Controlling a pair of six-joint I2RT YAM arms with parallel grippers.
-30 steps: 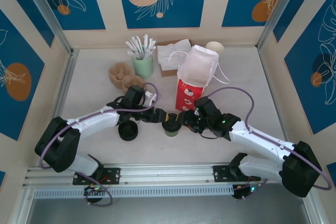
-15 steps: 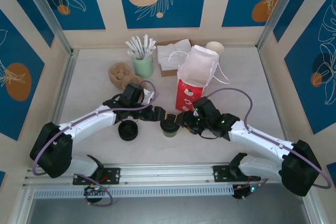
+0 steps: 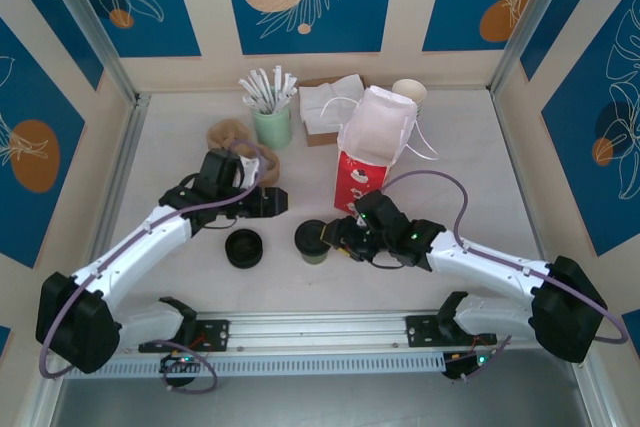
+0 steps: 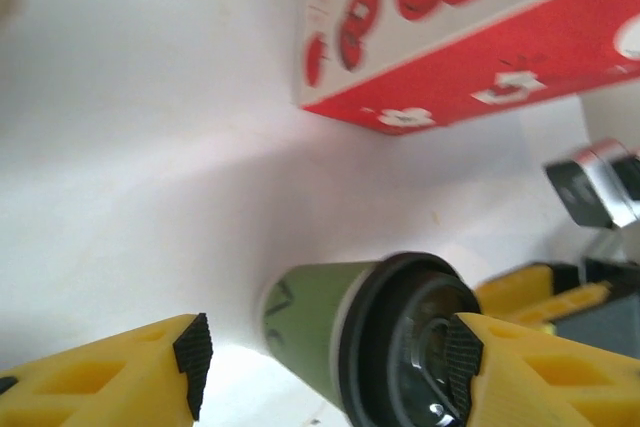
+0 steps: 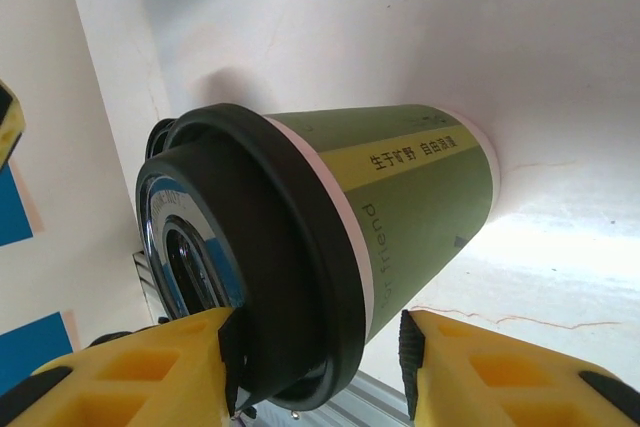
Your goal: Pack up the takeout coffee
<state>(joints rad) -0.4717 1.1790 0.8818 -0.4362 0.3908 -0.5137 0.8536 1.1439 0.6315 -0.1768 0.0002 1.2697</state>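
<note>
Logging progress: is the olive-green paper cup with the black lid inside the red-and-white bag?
No, the olive-green cup is outside the red-and-white bag, between the right gripper's fingers.

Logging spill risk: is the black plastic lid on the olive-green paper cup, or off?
On. The round black plastic lid sits over the rim of the olive-green paper cup in both wrist views.

One takeout coffee, one red-and-white bag, one black lid stack, one lidless cup stack, one green holder of white sticks, one napkin pile and one brown bundle are sitting on the desk.
</note>
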